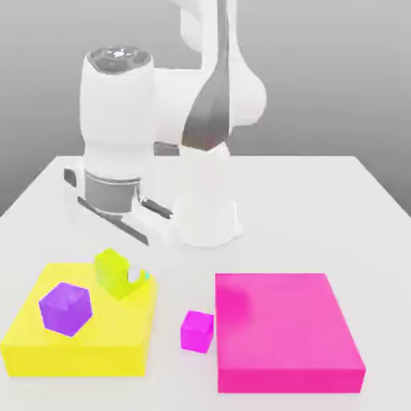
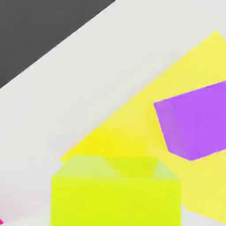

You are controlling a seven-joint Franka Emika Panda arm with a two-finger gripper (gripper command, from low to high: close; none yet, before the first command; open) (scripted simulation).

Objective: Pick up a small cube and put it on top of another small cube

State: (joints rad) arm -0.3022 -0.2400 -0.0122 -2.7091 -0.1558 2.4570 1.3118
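I cannot tell my tool's state, and with the lime cube (image 1: 113,271) at my gripper's fingertips over the yellow block (image 1: 80,341), an off-centre seat could topple it toward the purple cube (image 1: 66,308).

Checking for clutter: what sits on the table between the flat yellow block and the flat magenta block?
In the exterior view, a small magenta cube sits on the white table between the flat yellow block and the flat magenta block.
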